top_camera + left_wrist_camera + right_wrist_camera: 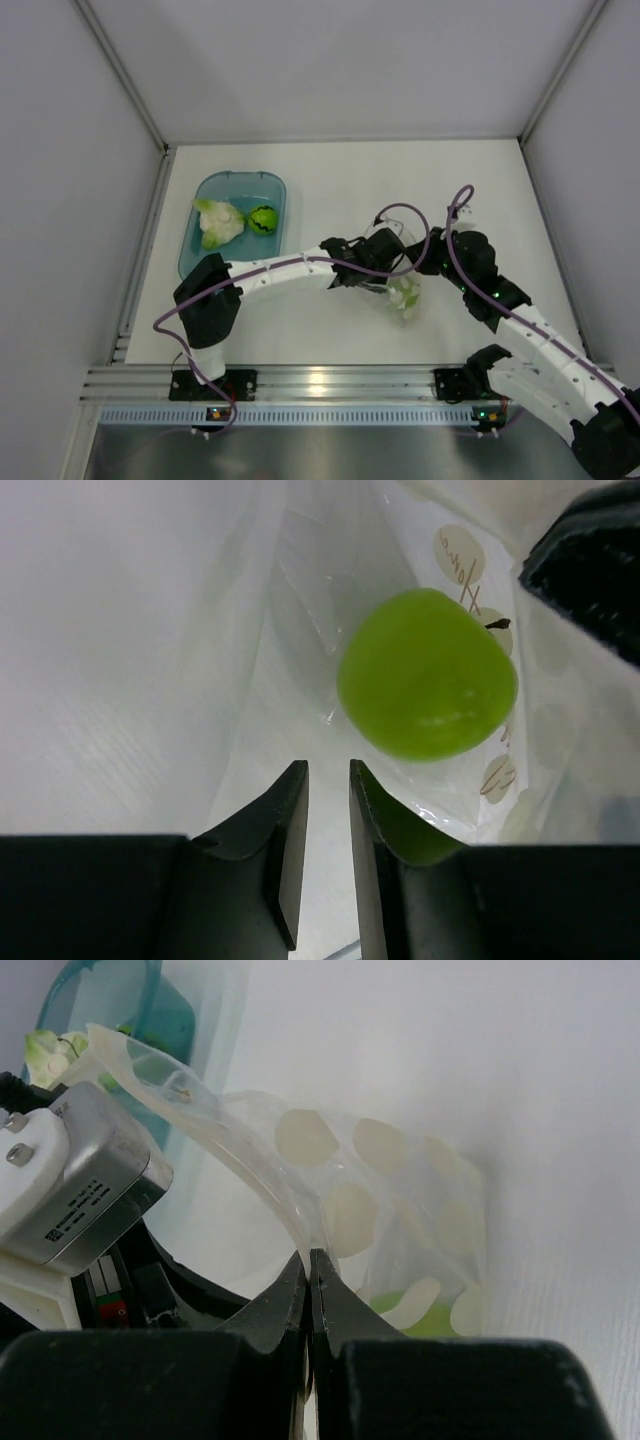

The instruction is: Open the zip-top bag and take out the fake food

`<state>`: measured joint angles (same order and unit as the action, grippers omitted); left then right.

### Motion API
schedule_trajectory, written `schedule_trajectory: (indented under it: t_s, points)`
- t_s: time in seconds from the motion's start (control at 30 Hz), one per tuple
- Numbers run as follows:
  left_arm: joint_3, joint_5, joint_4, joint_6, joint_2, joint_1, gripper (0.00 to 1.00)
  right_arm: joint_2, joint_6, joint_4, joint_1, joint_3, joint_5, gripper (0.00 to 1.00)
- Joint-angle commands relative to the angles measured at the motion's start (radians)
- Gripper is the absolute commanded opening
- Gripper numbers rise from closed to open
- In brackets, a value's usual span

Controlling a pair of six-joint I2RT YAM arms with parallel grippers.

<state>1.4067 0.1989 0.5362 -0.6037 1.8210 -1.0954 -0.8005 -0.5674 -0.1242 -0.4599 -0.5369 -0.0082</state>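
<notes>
Three toy pieces showed. A white-and-green leafy lump (218,222) and a dark-striped green ball (263,219) lay side by side in the single teal tub (235,190). The third piece, a plain lime-green ball (428,675), sat well to the right of the tub, inside the one zip-top bag (405,295).

The bag stood on the white counter (320,180), right of the tub and a little nearer the arm bases. It was clear, crinkled plastic printed with rows of pale round dots, and its mouth was spread wide toward the tub.

Two claws met at the bag. The right claw (310,1260) was pinched tight on the bag's curled rim, on the side away from the tub. The left claw (328,780), on the tub side, pointed into the mouth with its fingers a narrow slit apart. I could not tell whether any film lay caught between them.
</notes>
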Motion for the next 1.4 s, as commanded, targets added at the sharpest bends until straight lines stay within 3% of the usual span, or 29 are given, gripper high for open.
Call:
schedule_trajectory:
  t_s: [0.0, 0.23, 0.6, 1.03, 1.37]
  points:
    - [0.069, 0.013, -0.048, -0.022, -0.02, 0.0, 0.29, 0.004, -0.003, 0.05, 0.012, -0.005, -0.07, 0.0]
    - [0.136, -0.032, -0.097, -0.074, 0.023, 0.0, 0.33, 0.064, -0.132, 0.287, 0.012, 0.118, -0.144, 0.0]
    - [0.133, -0.084, -0.148, -0.122, 0.133, -0.003, 0.42, 0.224, -0.072, -0.002, 0.018, 0.048, 0.138, 0.0]
    - [0.149, -0.141, -0.163, -0.084, 0.204, -0.041, 0.75, 0.228, -0.052, -0.034, 0.02, 0.046, 0.163, 0.0]
    - [0.149, -0.134, -0.165, -0.056, 0.256, -0.067, 0.84, 0.236, -0.054, -0.037, 0.02, 0.046, 0.152, 0.0]
